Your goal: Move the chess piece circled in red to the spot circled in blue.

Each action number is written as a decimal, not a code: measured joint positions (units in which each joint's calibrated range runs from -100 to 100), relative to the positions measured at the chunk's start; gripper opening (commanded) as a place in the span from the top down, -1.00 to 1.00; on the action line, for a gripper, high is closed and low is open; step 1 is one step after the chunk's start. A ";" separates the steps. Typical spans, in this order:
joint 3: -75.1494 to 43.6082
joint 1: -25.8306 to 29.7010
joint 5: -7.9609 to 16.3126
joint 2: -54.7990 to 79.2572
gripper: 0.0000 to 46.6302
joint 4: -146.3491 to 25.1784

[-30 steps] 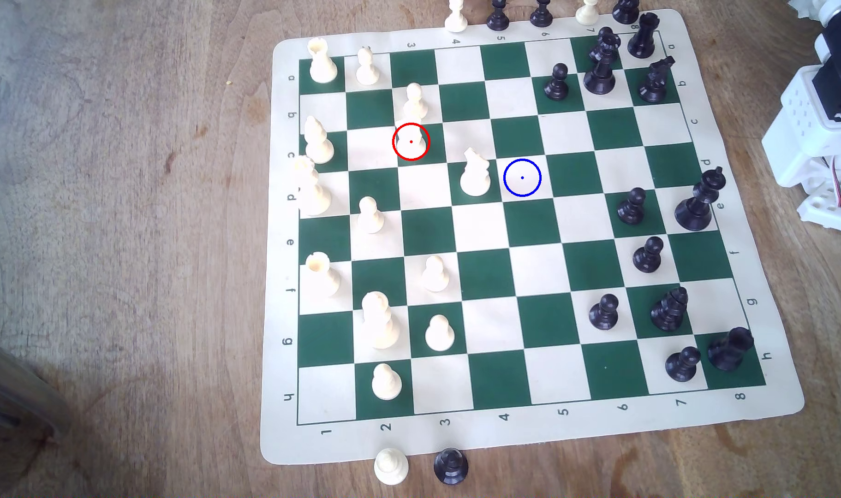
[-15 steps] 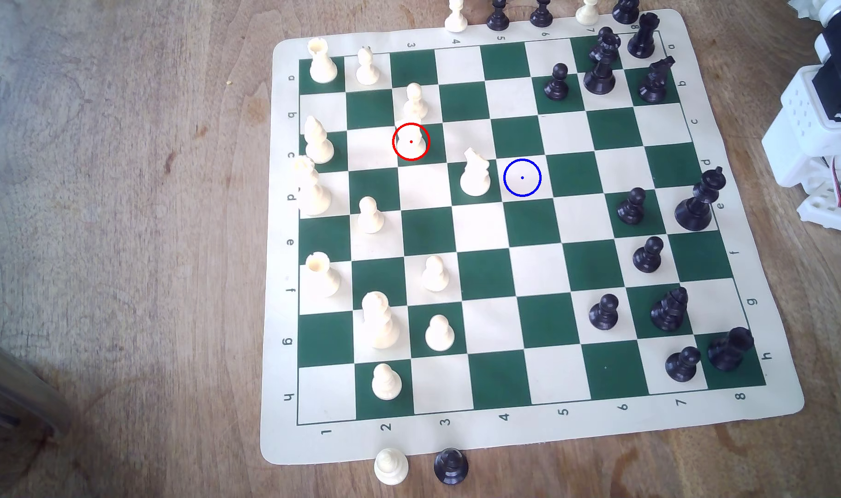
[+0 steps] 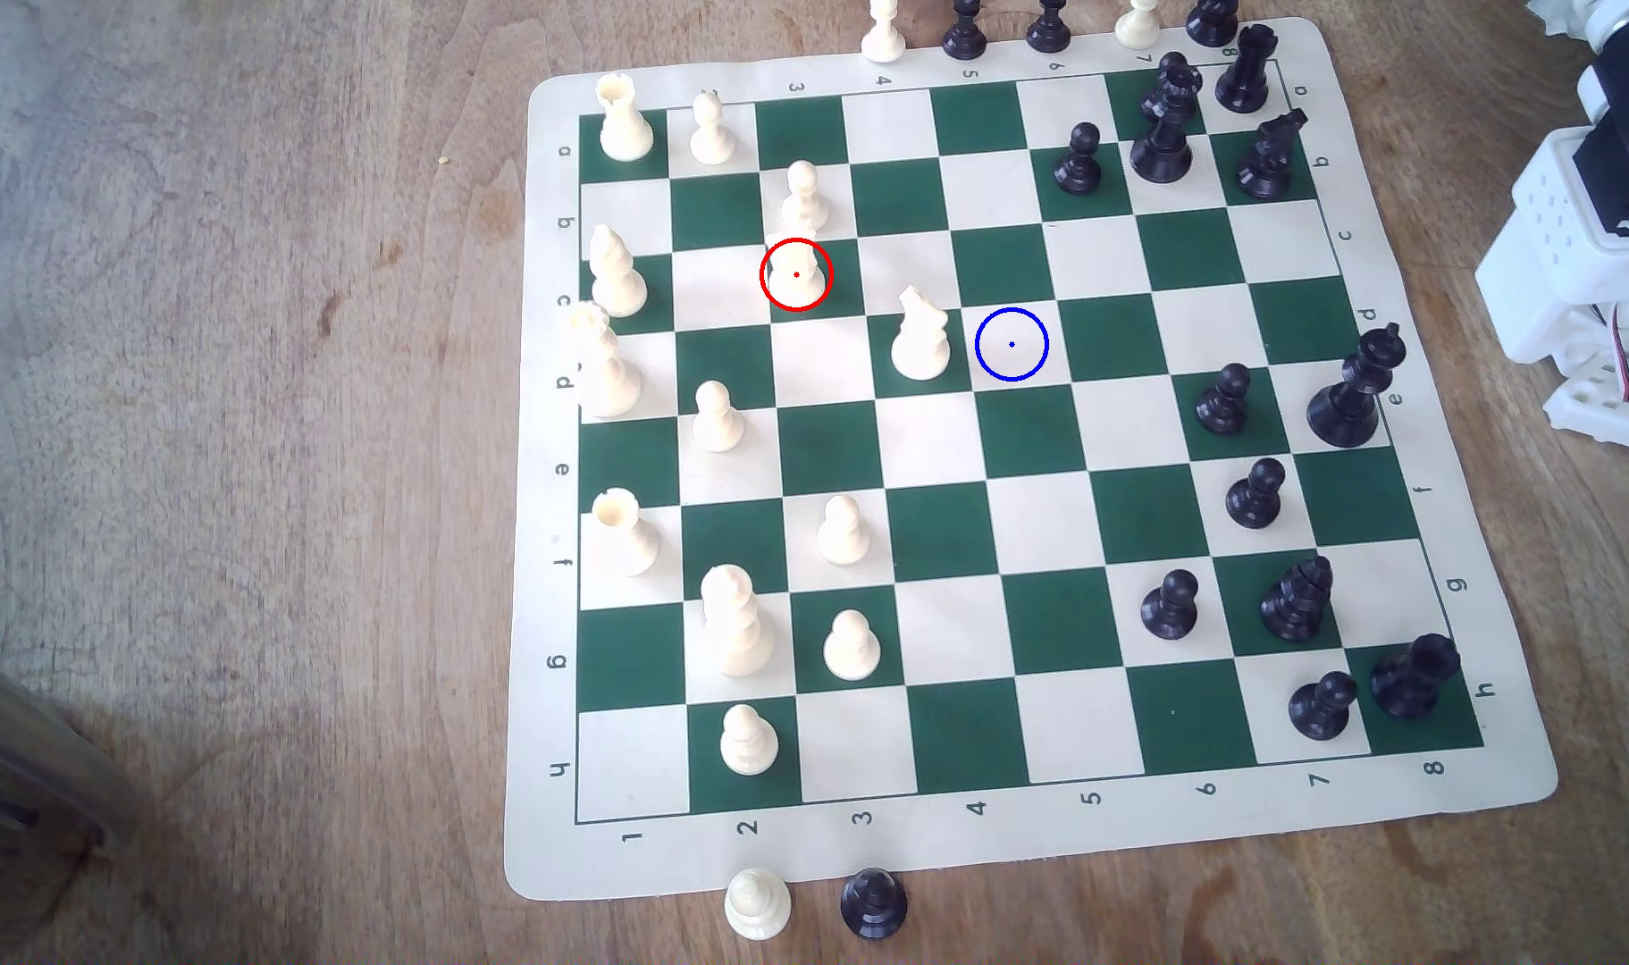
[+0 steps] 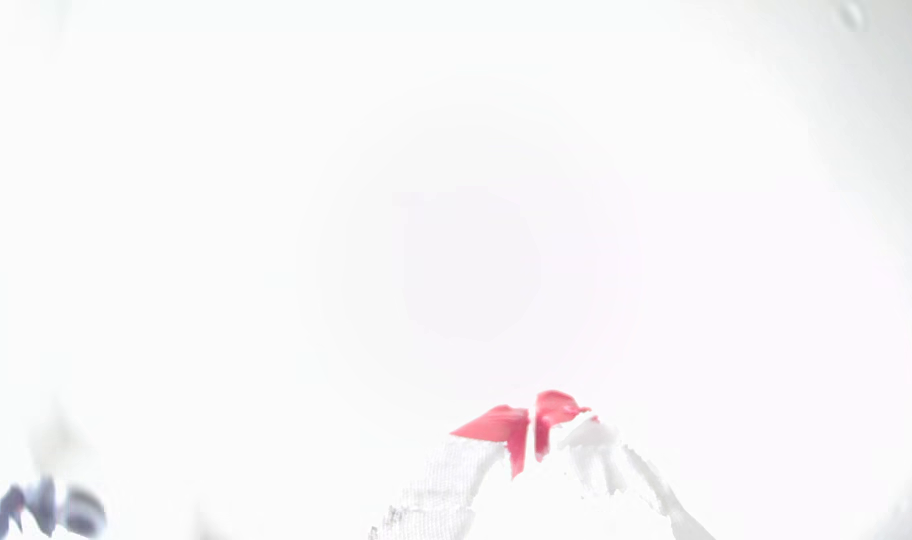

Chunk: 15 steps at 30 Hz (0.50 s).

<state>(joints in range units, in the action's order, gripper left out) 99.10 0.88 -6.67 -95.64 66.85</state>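
**Nothing on the board moved yet: piece on its start square, arm moving but still off the board**

Wooden tabletop, worn and pale, with a green-and-cream chess mat laid across it. Exterior view.

- Chess piece: short, cream, upright inside the red ring on a green square, toward the exterior view's left of the board. Another cream pawn stands just behind it, close enough that their outlines nearly merge.
- Spot: cream square under the blue ring, bare. A cream knight sits on the green square just beside it, between piece and spot.
- Arm: white body at the exterior view's right edge, off the mat, well apart from the piece.
- Gripper: wrist view badly washed out. Two red-tipped fingers show, tips drawn close with only a thin gap. Nothing visible between them. Judged closed or nearly so, and empty.

Progress, as judged: zero steps complete. Reach, grasp, lift, carry and set-down all remain.

Notes for the work ahead:
- Gripper has to spread before it comes down on the piece.
- Tight quarters at pickup; the pawn behind could be knocked.
- Straight line to the spot runs past the knight, so the carry likely needs height to pass over it.
- Black pieces crowd the exterior view's right side, under the arm's likely path inward.
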 measured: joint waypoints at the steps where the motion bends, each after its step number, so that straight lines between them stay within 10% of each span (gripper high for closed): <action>1: 0.00 -0.52 -0.15 0.00 1.00 -4.94; 15: -21.06 -9.73 3.52 12.32 0.79 -92.43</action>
<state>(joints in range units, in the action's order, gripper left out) 78.04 -8.85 -3.15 -83.33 -25.58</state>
